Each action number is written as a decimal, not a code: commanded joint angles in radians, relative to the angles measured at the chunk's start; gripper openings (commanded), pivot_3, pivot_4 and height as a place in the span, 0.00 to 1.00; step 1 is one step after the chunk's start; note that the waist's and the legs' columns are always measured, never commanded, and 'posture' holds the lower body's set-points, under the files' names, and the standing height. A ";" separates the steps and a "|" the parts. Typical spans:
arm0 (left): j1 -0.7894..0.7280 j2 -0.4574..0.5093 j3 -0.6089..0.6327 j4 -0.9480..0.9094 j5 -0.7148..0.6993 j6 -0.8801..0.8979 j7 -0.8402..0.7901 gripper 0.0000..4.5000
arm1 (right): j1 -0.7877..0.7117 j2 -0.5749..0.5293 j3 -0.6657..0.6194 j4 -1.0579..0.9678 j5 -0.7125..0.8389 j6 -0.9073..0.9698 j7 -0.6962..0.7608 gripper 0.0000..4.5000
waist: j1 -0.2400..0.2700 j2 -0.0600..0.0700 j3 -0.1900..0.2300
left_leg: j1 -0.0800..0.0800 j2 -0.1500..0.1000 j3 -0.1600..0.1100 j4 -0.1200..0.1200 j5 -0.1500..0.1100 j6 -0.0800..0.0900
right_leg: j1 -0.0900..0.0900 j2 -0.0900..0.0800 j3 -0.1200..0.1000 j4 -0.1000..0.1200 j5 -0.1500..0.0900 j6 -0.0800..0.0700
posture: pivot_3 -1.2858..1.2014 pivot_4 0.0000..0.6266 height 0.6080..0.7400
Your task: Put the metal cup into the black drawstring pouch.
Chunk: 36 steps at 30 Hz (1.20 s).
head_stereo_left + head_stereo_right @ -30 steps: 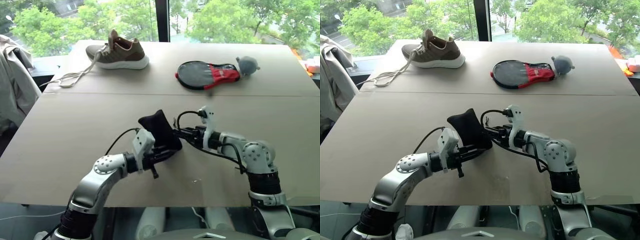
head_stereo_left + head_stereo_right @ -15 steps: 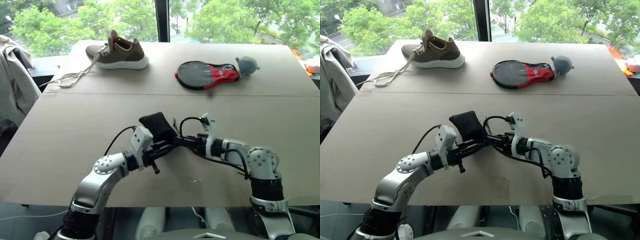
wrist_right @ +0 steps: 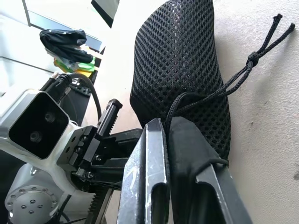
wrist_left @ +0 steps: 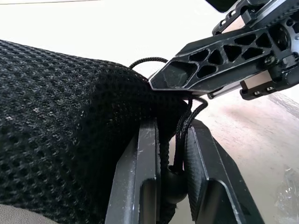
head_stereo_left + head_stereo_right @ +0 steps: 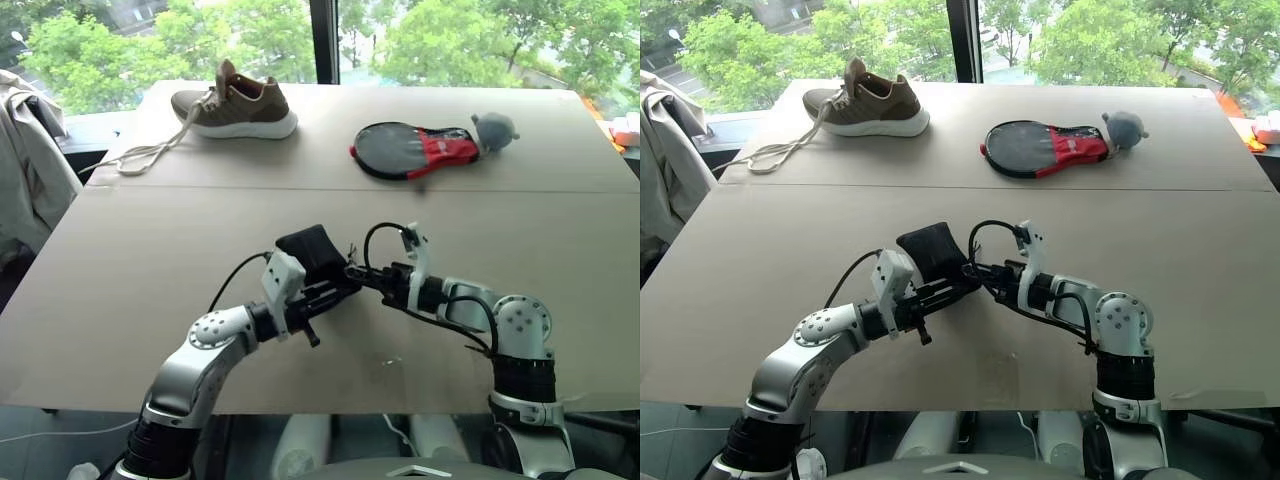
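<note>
The black drawstring pouch (image 5: 312, 250) hangs bulging just above the table's near middle, held between both grippers. In the left wrist view my left gripper (image 4: 170, 133) is shut on the pouch's (image 4: 70, 116) edge, with the cord running between its fingers. My right gripper (image 5: 356, 272) meets it from the right. The right wrist view shows this gripper (image 3: 163, 126) shut on the pouch's drawcord, with the knotted end (image 3: 252, 58) trailing loose. The metal cup is hidden.
At the table's far side lie a brown shoe (image 5: 235, 105) with long laces, a black-and-red paddle case (image 5: 415, 150) and a grey plush toy (image 5: 493, 128). A pale jacket (image 5: 30, 170) hangs beside the left edge. Orange items (image 5: 628, 128) sit at far right.
My right gripper has closed on the pouch's drawcord and rolled a little. The pouch now sits lower and looks more compact. The left gripper keeps its grip in place.
</note>
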 commanded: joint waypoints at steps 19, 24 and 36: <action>-0.263 -0.103 0.046 0.088 -0.063 0.049 0.086 0.04 | -0.444 0.093 -0.239 0.017 0.737 -0.624 -0.556 0.01 | -0.009 0.002 0.001 | 0.000 0.000 0.000 0.001 0.000 0.000 | 0.000 0.002 0.000 0.001 0.000 0.000 | 0.52 0.24 1.00; -0.349 -0.127 0.030 0.153 -0.054 0.042 0.076 0.04 | -0.584 -0.027 -0.239 0.068 0.664 -0.687 -0.524 0.01 | -0.018 0.002 0.001 | -0.001 -0.001 0.003 0.000 0.000 0.000 | -0.001 0.002 -0.001 0.002 0.000 0.000 | 0.52 0.24 1.00; -0.376 -0.161 0.019 0.185 -0.086 0.040 0.050 0.04 | -0.759 -0.190 -0.264 0.199 0.508 -0.752 -0.417 0.01 | -0.023 0.002 0.001 | -0.003 0.000 0.004 0.000 0.000 0.000 | -0.001 0.001 -0.001 0.001 0.000 0.000 | 0.52 0.24 1.00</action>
